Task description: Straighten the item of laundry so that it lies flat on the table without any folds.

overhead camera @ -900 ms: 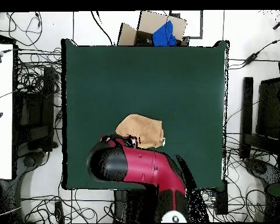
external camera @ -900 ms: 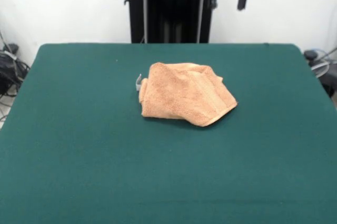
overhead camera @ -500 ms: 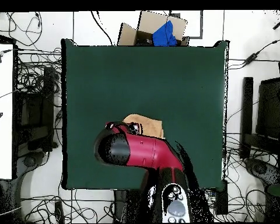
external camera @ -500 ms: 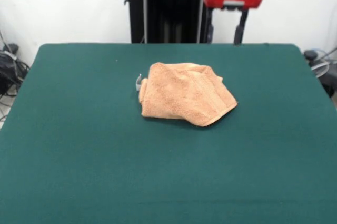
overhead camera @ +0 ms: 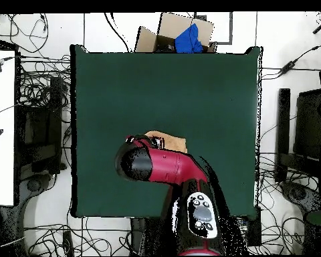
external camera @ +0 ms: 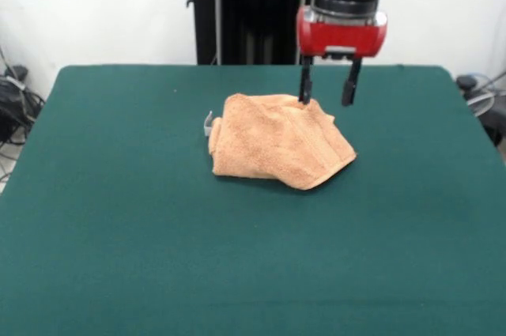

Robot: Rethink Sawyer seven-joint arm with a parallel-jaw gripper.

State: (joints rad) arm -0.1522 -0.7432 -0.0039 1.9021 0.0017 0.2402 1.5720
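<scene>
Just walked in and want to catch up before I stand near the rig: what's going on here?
A red and black robot arm is working on a crumpled orange-tan terry cloth towel lying near the middle of a large dark green felt-like table. The towel is bunched and folded over itself, not flat. The gripper is open, with its fingers in the air well above the towel, neither fingertip at the cloth. Nothing is gripped yet. From overhead, the arm covers most of the towel.

I see my arm [overhead camera: 164, 166] reaching down from above, wrist vertical, the claw [external camera: 328, 92] pointing straight down with its two dark fingers [external camera: 305, 85] spread apart
</scene>
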